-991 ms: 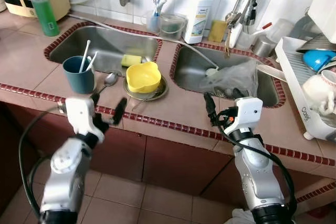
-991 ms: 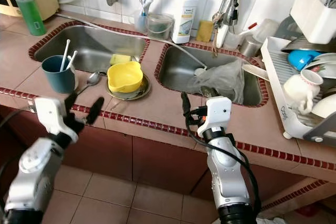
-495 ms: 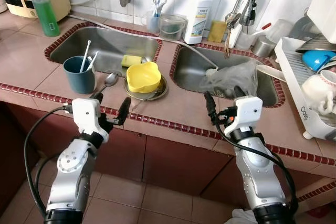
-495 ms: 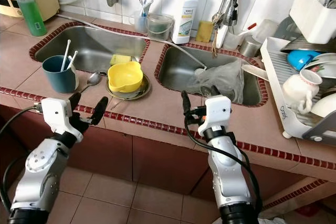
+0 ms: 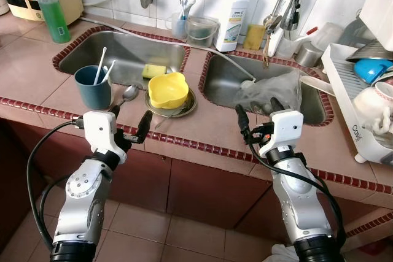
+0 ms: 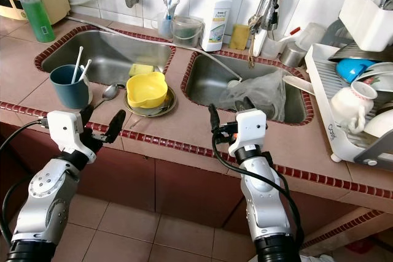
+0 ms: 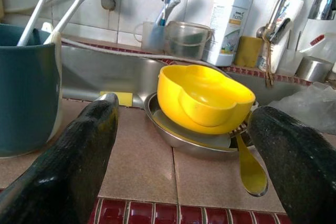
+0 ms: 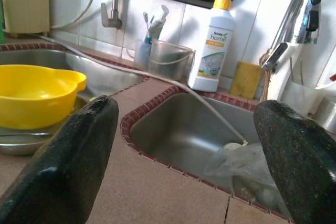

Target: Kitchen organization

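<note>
Left gripper [image 5: 128, 128], fingers wide, faces the yellow bowl [image 5: 167, 89] on a metal plate [image 5: 184, 109] atop the tabletop [image 5: 209, 126]; right gripper [image 5: 256, 116] likewise spread; a careless reach could tip the blue cup [image 5: 93, 86].

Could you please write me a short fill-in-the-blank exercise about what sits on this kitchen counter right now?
1. The yellow bowl sits on a metal ____.
2. The blue cup stands to the robot's ____ of the yellow bowl.
3. A crumpled plastic bag lies in the ____ sink.
4. The left tool, level with the counter's front edge, has its fingers ____.

Missing words: plate; left; right; open
</note>
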Available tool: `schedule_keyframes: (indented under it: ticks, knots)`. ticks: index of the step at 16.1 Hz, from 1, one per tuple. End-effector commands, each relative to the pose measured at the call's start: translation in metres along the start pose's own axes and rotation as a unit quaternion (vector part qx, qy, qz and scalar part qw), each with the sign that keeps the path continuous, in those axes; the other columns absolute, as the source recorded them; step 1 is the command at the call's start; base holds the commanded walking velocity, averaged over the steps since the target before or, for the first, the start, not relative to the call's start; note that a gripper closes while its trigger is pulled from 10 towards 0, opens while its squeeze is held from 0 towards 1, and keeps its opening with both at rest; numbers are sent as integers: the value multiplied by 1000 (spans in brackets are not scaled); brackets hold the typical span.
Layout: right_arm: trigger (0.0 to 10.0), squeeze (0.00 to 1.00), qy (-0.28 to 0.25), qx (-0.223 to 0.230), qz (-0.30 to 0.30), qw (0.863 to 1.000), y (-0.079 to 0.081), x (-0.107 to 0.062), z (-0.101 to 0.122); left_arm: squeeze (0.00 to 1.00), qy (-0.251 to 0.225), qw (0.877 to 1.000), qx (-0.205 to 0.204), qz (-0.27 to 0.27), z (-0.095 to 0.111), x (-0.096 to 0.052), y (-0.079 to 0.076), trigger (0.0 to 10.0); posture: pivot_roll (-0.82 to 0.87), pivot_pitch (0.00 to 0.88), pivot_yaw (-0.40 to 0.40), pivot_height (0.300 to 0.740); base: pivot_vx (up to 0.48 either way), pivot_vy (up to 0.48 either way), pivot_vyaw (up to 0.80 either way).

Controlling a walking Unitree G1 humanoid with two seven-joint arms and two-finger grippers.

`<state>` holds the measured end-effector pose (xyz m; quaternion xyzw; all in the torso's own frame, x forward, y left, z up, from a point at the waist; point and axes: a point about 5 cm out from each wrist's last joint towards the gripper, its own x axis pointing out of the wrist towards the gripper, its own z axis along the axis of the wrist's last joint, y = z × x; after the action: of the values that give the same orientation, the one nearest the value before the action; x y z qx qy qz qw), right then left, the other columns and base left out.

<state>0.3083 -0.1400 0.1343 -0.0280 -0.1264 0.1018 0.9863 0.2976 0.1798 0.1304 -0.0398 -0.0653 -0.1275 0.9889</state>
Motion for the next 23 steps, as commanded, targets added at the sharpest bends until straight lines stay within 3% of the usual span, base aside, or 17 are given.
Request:
schedule_keyframes:
  ticks: [1, 19, 23]
  knots:
    - [10000, 0, -6, -5, -4, 1000, -3, 2, 2, 0, 0, 1000, -2, -3, 2, 4, -1, 10000, 121, 0, -78, 740, 0, 322, 0]
    - [10000, 0, -4, -12, 3, 1000, -2, 1, 0, 0, -5, 1000, 2, -16, 6, 5, -4, 10000, 128, 0, -82, 740, 0, 342, 0]
    - [10000, 0, -4, -13, 9, 1000, 0, 1, 0, 0, -12, 999, 14, -34, 8, 5, -12, 10000, 127, 0, -84, 740, 0, 0, 0]
